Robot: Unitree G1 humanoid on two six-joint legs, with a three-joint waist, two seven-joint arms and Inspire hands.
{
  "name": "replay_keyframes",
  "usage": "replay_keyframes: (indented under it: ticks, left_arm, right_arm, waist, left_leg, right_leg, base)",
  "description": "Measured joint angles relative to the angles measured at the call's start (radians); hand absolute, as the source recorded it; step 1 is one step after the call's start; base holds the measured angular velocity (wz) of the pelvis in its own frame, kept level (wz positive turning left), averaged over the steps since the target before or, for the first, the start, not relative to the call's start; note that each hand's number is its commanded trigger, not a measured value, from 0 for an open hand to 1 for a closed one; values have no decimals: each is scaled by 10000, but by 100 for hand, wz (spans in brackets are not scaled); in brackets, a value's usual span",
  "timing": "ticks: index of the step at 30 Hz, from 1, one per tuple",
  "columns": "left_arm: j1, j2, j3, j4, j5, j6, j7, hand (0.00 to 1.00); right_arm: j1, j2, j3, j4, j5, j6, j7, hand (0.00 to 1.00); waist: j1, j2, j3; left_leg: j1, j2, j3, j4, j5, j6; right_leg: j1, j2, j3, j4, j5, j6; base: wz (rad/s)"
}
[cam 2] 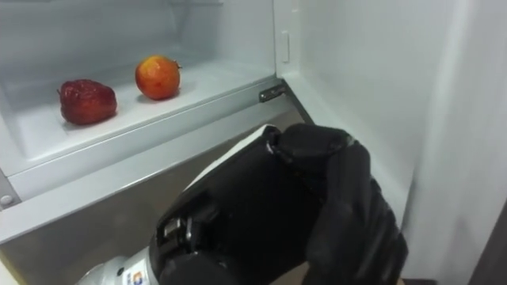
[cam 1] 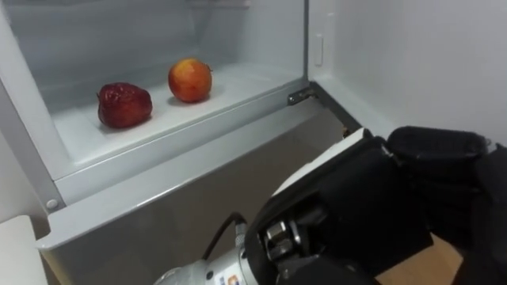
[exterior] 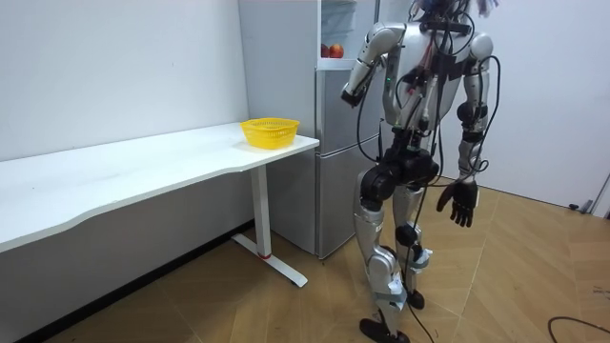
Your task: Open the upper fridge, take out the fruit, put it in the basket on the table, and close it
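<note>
The eye views look down into the open top part of the fridge [cam 1: 158, 32]; two fruits sit on its white shelf [cam 1: 238, 83]; a dark red fruit [cam 1: 124, 104] is on the left, and an orange apple [cam 1: 190, 80] is near it on the right, a bit further back; they do not touch, and nothing holds them. Close to the camera, lower than the shelf, is the left hand [cam 1: 356, 206] in its black glove; its arm comes up from the bottom left; the back of the hand faces the camera, so I cannot tell how far open it is or if it has hold of anything; it is well apart from both fruits. A small metal hinge [cam 1: 299, 96] sits at the right end of the shelf's front edge, above the hand. The room view shows the big things; the robot stands upright on the wooden floor [exterior: 534, 286] right by the tall grey fridge, with its left arm lifted in front of it; a bit of red peeks out of the open top part; the right hand [exterior: 462, 202] hangs low by its side, loose and spread, and holds nothing; on the room view's left a long white table [exterior: 143, 167] stands by the wall; a yellow basket [exterior: 270, 131] sits on the table's end next to the fridge.
</note>
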Motion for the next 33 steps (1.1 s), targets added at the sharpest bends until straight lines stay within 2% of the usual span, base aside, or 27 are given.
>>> replay_keyframes:
  ticks: [2,4,5,11,21,24,26,27,31,33]
  left_arm:
    - [-41,-17,-69,91,1,0,1,82]
    - [-52,-17,-168,102,1,0,2,56]
    - [-52,-18,-202,103,2,0,2,0]
    - [-234,-17,-200,104,20,-1,4,0]
    - [-398,37,-276,116,18,0,1,0]
    - [-399,133,-274,116,71,0,1,0]
    - [-394,166,-268,55,277,0,3,0]
    - [-363,215,-234,-4,270,-1,3,0]
    - [-337,328,264,-231,503,-29,148,0]
    - [-64,444,767,-547,707,-38,211,0]
  right_arm:
    - [-2,0,0,1,1,-7,-1,0]
    - [1,1,0,10,2,-10,-1,0]
    - [-9,0,0,10,2,-11,-2,0]
    - [-16,-2,-8,-9,5,-97,-13,0]
    - [-23,-44,-3,-152,4,-76,-10,0]
    - [-26,-42,-3,-235,33,-96,-20,0]
    - [-55,-42,83,-243,42,-94,-19,0]
    - [-60,-42,103,-238,-5,-98,-8,0]
    - [-78,-44,93,-214,-27,-131,-4,0]
    - [-98,-33,87,-213,-44,-209,-5,0]
  waist:
    - [-42,56,-2]
    - [-75,97,2]
    - [-92,112,9]
    - [-178,142,4]
    - [-138,188,42]
    - [-50,118,89]
    - [286,23,147]
    - [457,-23,145]
    - [1051,-143,68]
    - [1428,-212,25]
  left_leg:
    - [-5,0,4,0,0,0]
    - [-8,0,6,-1,0,0]
    - [-15,1,8,-1,0,0]
    - [-32,0,30,-4,0,0]
    - [18,-3,93,-29,0,0]
    - [29,-7,85,-31,0,0]
    - [-7,-14,72,-36,0,0]
    - [-43,-15,72,-35,0,0]
    - [-159,-7,-107,-36,2,-4]
    - [-209,4,-324,-34,4,-6]
  right_leg:
    - [-5,0,1,-12,0,0]
    - [-10,0,2,-13,0,0]
    - [-15,0,3,-11,0,0]
    - [-35,0,6,-6,0,0]
    - [-9,23,91,88,5,1]
    - [-19,22,91,158,6,2]
    - [-62,21,84,188,3,3]
    - [-108,22,72,194,1,4]
    - [-165,-13,-138,237,15,-6]
    - [-131,-38,-315,240,18,-12]
  base:
    - [0]
    - [0]
    - [0]
    - [0]
    - [-2]
    - [0]
    - [0]
    - [0]
    - [14]
    - [24]
